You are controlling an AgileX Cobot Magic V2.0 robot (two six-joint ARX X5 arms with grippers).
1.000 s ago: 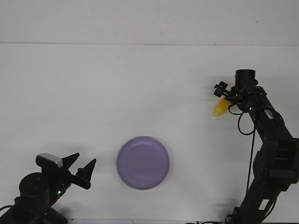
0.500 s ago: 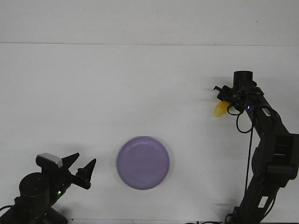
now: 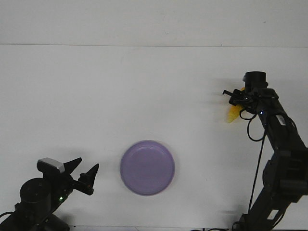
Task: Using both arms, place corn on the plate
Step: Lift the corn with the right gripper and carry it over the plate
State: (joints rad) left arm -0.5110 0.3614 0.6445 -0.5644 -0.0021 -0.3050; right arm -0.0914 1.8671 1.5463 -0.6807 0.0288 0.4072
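Note:
The lavender plate [image 3: 147, 167] lies empty on the white table, near the front centre. The yellow corn [image 3: 234, 115] is at the right, well behind the plate, with only its pale pointed end showing under my right gripper [image 3: 237, 106]. That gripper points down over the corn and appears shut on it. The fingers themselves are mostly hidden by the wrist. My left gripper [image 3: 89, 162] is open and empty at the front left, left of the plate, with its pointed fingers spread.
The white table [image 3: 144, 86] ends at a far edge against a white wall. The right arm's base and cable [image 3: 257, 159] stand along the right side. The left arm's base [image 3: 36, 197] sits at the front left corner.
My right gripper has shifted a little to the right, and the corn has moved with it. The left arm and the plate have not moved.

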